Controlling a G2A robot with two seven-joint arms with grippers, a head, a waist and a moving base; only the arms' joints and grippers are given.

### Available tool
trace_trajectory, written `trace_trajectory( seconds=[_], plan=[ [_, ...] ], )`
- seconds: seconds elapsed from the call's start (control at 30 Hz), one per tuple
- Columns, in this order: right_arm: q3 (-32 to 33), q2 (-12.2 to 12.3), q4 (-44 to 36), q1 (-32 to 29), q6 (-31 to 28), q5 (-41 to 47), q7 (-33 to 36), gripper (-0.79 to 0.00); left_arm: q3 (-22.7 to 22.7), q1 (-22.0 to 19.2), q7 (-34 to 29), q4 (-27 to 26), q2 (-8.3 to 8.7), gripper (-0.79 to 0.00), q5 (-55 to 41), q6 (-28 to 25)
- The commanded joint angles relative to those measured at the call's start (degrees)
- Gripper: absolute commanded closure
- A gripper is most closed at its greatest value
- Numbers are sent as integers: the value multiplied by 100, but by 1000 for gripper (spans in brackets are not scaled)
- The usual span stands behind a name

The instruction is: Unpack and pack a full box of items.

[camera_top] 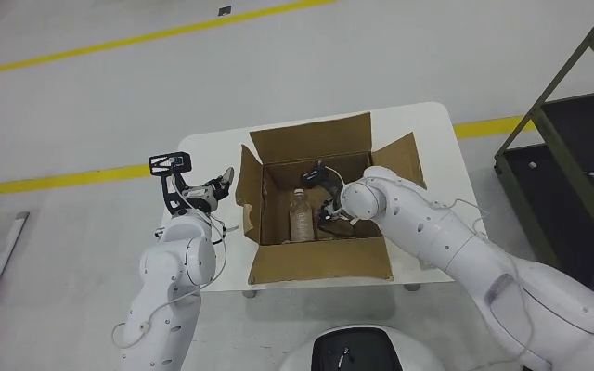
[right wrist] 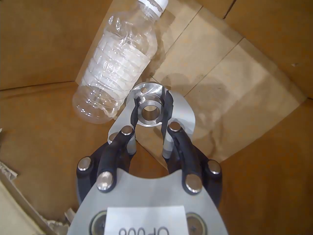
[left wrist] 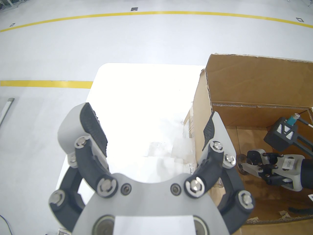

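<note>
The box [camera_top: 316,262] is holding a bottle [right wrist: 117,57]; inside, the right gripper [right wrist: 150,108] is pinching a metal ring [right wrist: 149,88]; the left gripper [left wrist: 150,118] is hanging spread outside.

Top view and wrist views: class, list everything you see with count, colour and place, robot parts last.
cardboard box: one, brown, open on table
plastic bottle: one, clear, white cap, lying on box floor
metal ring: one, silver, inside box
table: one, white, under box
rack: one, dark, beside table
floor lines: two, yellow, grey floor
left tool: one, grey-black, open, over table beside box
right tool: one, grey-black, shut on metal ring in box
</note>
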Motion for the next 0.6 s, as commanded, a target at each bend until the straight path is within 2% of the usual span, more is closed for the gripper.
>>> trace_trajectory(
  seconds=[0.0,0.23,0.37,0.47,0.57],
  plan=[
    [-35,-55,66,17,14,-37,-9,0,0,0,0,0,0,-785,0,0],
    [-114,-237,299,85,-124,-92,22,0,0,0,0,0,0,-785,0,0],
    [-127,-329,496,128,-194,-101,33,-166,0,0,0,0,0,-785,0,0],
    [-124,-394,620,163,-252,-97,31,-249,0,0,0,0,0,-785,0,0],
    [-114,-450,723,193,-307,-99,18,-252,0,0,0,0,0,-785,0,0]
  ],
)
